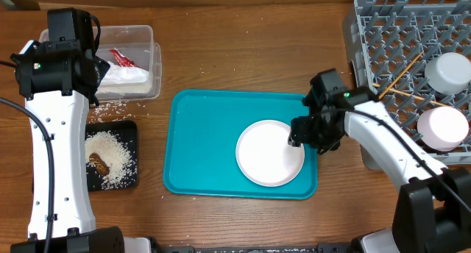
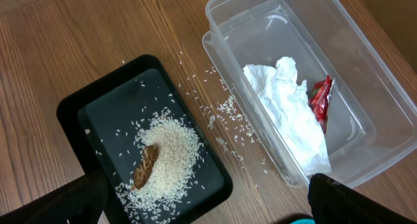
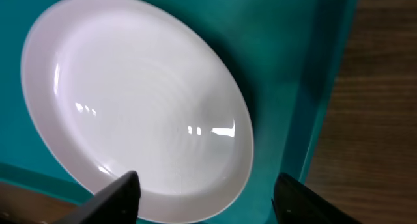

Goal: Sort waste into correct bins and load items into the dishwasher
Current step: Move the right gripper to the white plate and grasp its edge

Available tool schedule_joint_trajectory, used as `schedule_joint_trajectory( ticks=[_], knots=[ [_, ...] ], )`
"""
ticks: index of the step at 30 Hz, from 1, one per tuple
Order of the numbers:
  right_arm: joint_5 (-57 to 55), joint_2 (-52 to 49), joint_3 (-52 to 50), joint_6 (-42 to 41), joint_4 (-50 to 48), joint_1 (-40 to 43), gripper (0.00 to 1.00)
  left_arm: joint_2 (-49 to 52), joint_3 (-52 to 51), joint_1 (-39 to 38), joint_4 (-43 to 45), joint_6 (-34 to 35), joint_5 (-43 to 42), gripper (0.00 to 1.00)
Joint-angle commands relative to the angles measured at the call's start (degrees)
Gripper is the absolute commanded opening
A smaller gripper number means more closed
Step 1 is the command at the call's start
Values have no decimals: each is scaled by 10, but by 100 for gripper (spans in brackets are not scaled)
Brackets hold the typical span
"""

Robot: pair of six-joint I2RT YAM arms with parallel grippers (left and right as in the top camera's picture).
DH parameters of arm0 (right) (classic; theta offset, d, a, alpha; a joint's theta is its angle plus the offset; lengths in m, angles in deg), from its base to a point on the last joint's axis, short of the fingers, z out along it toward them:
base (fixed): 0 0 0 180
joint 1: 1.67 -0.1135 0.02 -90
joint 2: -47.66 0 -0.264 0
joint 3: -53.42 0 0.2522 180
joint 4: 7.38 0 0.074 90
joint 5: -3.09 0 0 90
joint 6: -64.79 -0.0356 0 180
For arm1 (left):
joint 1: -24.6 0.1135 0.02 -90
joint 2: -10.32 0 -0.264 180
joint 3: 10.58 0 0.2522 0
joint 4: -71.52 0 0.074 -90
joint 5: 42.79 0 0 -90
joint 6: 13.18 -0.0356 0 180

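One plate (image 1: 270, 152) on the teal tray (image 1: 199, 135); two bowls (image 1: 449, 71) (image 1: 442, 127) and two chopsticks (image 1: 401, 73) in the rack (image 1: 383, 32).
Right gripper (image 3: 205, 185) spread at the plate's rim, left gripper (image 2: 207, 178) spread wide. Left wrist view alone shows clearly one napkin (image 2: 287, 113) and one wrapper (image 2: 320, 100) in the tub (image 2: 228, 15), rice (image 2: 169, 146) and one lump (image 2: 146, 165) on the black tray (image 2: 98, 100).

In black tray (image 2: 88, 116): rice heap (image 2: 172, 142), brown lump (image 2: 146, 167). In clear tub (image 2: 367, 68) just beside: crumpled napkin (image 2: 287, 116), red wrapper (image 2: 320, 100). On desk (image 2: 71, 42) between: loose grains (image 2: 225, 113). Left fingers (image 2: 68, 201) wide apart.
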Motion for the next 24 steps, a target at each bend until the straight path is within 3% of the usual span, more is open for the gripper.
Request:
schedule_joint_trajectory(
  ticks=[1, 7, 18, 22, 24],
  knots=[
    [-16, 5, -34, -46, -42, -4, 54, 3, 0, 3, -1, 0, 12, 100],
    [-53, 4, -87, -106, -91, -4, 53, 3, 0, 3, -1, 0, 12, 100],
    [-14, 4, -122, -106, -117, -7, 49, 3, 0, 3, -1, 0, 12, 100],
    [-14, 4, -122, -109, -120, -17, 44, 3, 0, 3, -1, 0, 12, 100],
    [-14, 4, -122, -120, -124, -23, 34, 3, 0, 3, -1, 0, 12, 100]
  ],
)
